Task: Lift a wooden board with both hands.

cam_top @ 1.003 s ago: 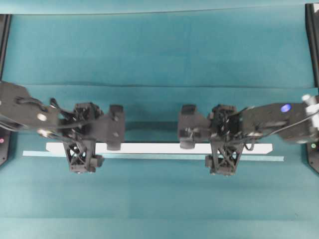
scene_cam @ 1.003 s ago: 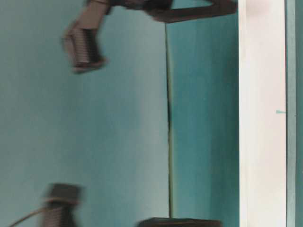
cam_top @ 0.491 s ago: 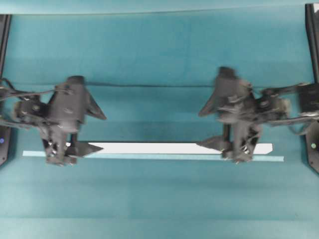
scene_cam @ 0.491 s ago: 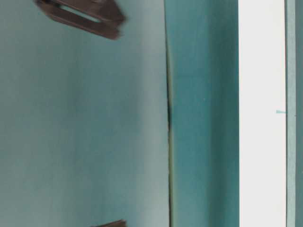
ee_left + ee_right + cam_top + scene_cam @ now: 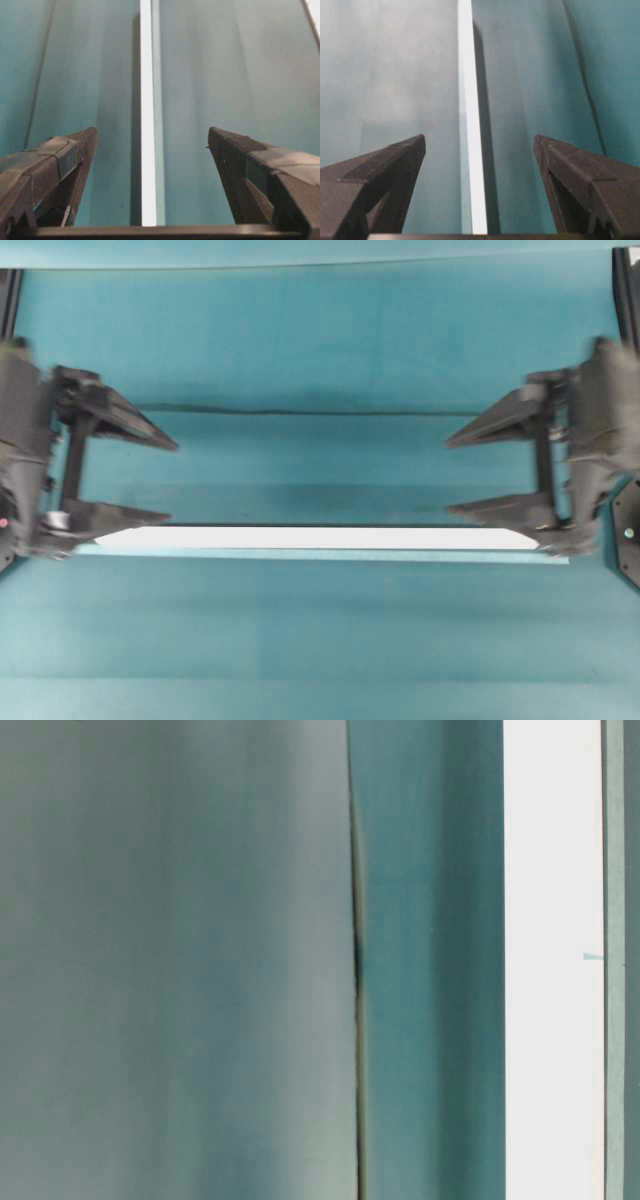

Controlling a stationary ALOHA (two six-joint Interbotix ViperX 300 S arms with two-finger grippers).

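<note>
The wooden board is a long white plank with angled ends, lying flat across the teal table. My left gripper is at its left end, fingers pointing right, open and holding nothing. My right gripper mirrors it at the right end, fingers pointing left, also open. In the left wrist view the board runs straight away between the spread fingers of the left gripper. The right wrist view shows the same: the board between the wide fingers of the right gripper. The table-level view shows only the board.
A thin pale teal tape strip runs along the board's near edge. A seam in the table cloth crosses behind the grippers. Black frame posts stand at the far corners.
Both arms have swung from over the board's middle out to its ends and turned to point inward along it. They have left the table-level view. The board has not moved.
</note>
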